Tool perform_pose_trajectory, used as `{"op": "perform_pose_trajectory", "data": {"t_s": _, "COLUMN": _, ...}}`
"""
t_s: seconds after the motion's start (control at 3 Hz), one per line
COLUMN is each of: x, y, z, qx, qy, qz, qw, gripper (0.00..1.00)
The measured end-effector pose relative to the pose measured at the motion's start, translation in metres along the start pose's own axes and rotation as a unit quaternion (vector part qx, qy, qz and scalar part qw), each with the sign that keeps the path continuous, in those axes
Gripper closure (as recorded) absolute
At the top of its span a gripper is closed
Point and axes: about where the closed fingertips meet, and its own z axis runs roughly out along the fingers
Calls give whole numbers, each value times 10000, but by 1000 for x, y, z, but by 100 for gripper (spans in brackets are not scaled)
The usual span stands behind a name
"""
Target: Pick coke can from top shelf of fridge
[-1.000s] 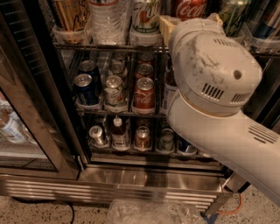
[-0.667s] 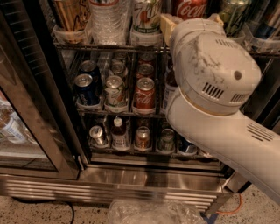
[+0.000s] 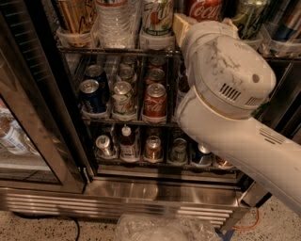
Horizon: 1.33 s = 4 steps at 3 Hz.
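Note:
The coke can [image 3: 203, 8], red with white script, stands on the top shelf [image 3: 117, 50] of the fridge [image 3: 141, 188], cut off by the frame's upper edge. My gripper [image 3: 205, 22] is right at the base of this can, at the shelf's front, and is mostly hidden behind my own large white arm housing [image 3: 230, 75]. The lower part of the can is hidden by the arm.
A green-and-white can [image 3: 157, 16], a water bottle [image 3: 115, 19] and a tan can [image 3: 75, 16] stand left of the coke can. The middle rack holds a second red cola can [image 3: 154, 101] and a dark blue can [image 3: 91, 96]. The open glass door [image 3: 23, 132] is at left.

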Motion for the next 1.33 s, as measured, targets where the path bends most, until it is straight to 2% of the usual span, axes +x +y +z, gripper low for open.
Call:
{"op": "perform_pose_trajectory", "data": {"t_s": 0.33, "x": 5, "y": -2, "z": 6, "qx": 44, "qy": 38, "qz": 205, "qw": 9998, "gripper": 19}}
{"op": "perform_pose_trajectory", "data": {"t_s": 0.67, "x": 1, "y": -1, "z": 6, "qx": 45, "qy": 39, "qz": 211, "qw": 9998, "gripper": 19}}
{"op": "perform_pose_trajectory", "data": {"t_s": 1.0, "x": 3, "y": 7, "z": 10, "qx": -54, "qy": 89, "qz": 376, "qw": 9992, "gripper": 38}}
{"op": "perform_pose_trajectory", "data": {"t_s": 1.33, "x": -2, "y": 7, "z": 10, "qx": -54, "qy": 89, "qz": 376, "qw": 9992, "gripper": 61}}
